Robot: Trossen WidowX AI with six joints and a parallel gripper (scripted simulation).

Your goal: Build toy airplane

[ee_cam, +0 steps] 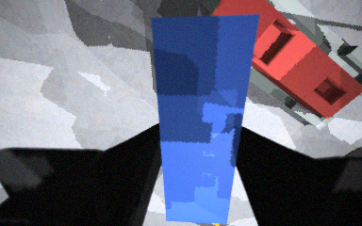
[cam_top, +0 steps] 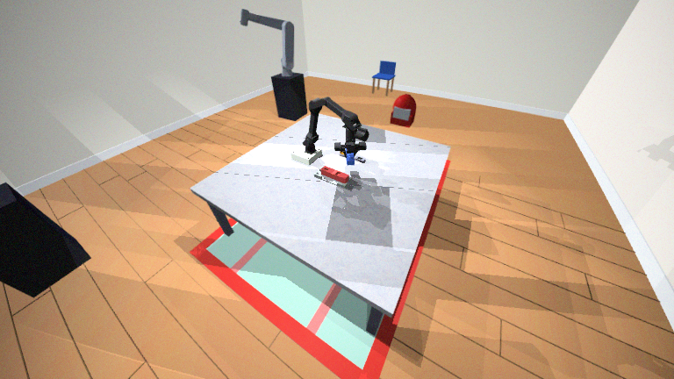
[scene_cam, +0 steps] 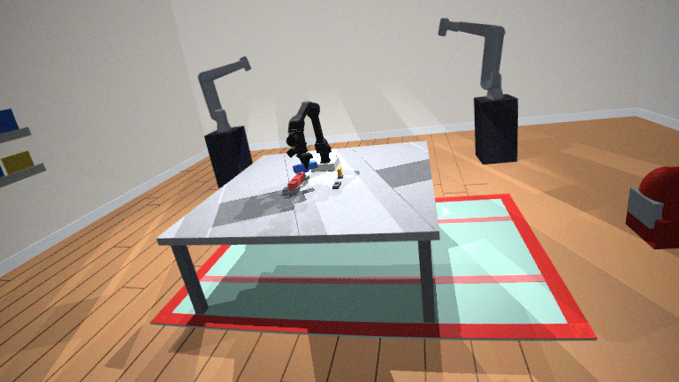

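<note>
The red fuselage (cam_top: 334, 174) (scene_cam: 296, 180) (ee_cam: 306, 61) lies in the pale cradle (cam_top: 317, 176) (ee_cam: 270, 86), and its two top sockets show empty in the wrist view. My gripper (cam_top: 349, 150) (scene_cam: 306, 161) (ee_cam: 202, 126) is shut on the blue wing (cam_top: 350, 159) (scene_cam: 299, 168) (ee_cam: 198, 118). It holds the wing above the table, beside the fuselage on the side toward the arm's base; the wing's tab is hidden. In the wrist view the wing's long axis is at a slant to the fuselage. The yellow tail fin (cam_top: 342, 153) (scene_cam: 339, 171) stands apart on the table.
A small dark holder (cam_top: 360, 159) (scene_cam: 337, 185) sits on the table (cam_top: 278, 196) (scene_cam: 360, 212) near the tail fin. The arm's white base block (cam_top: 305, 157) (scene_cam: 325, 167) stands behind the cradle. The table's edges lie well away from the parts.
</note>
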